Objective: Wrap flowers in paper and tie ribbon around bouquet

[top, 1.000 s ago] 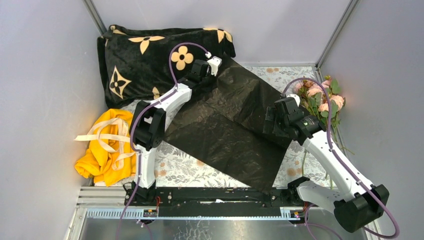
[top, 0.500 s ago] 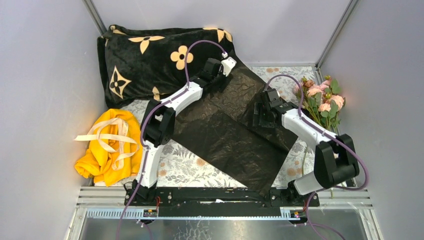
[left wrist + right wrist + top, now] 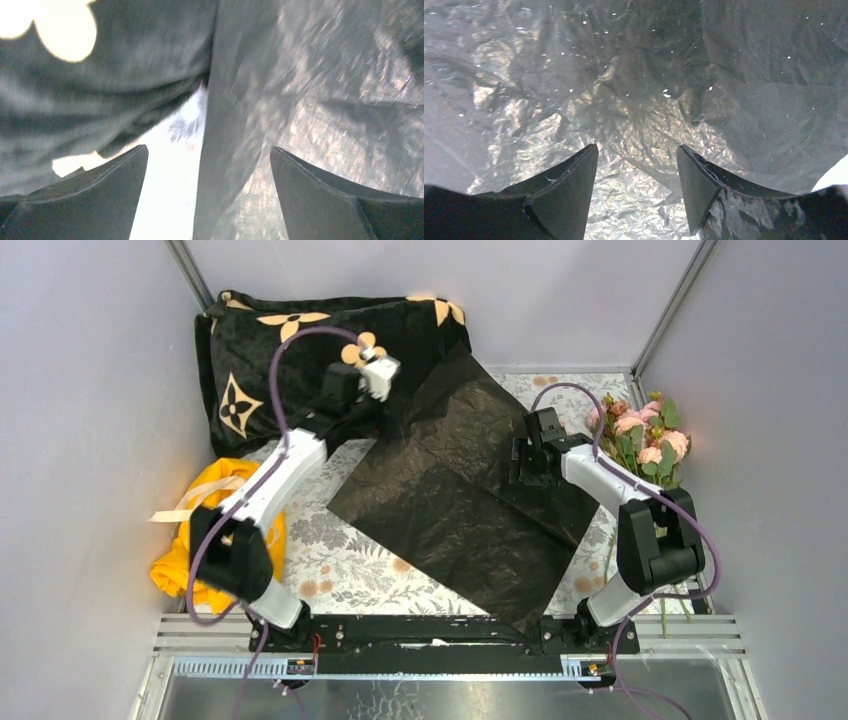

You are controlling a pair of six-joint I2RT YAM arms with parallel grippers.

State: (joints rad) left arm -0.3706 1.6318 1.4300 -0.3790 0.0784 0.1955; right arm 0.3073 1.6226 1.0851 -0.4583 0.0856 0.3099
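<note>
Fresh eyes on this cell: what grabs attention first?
The big crinkled black paper sheet lies diagonally across the middle of the floral table cover, with the right end effector open over it. Next come the pink roses by the right wall and the black blanket with tan flower marks at the far left, where the left end effector hovers open at the paper's edge.
</note>
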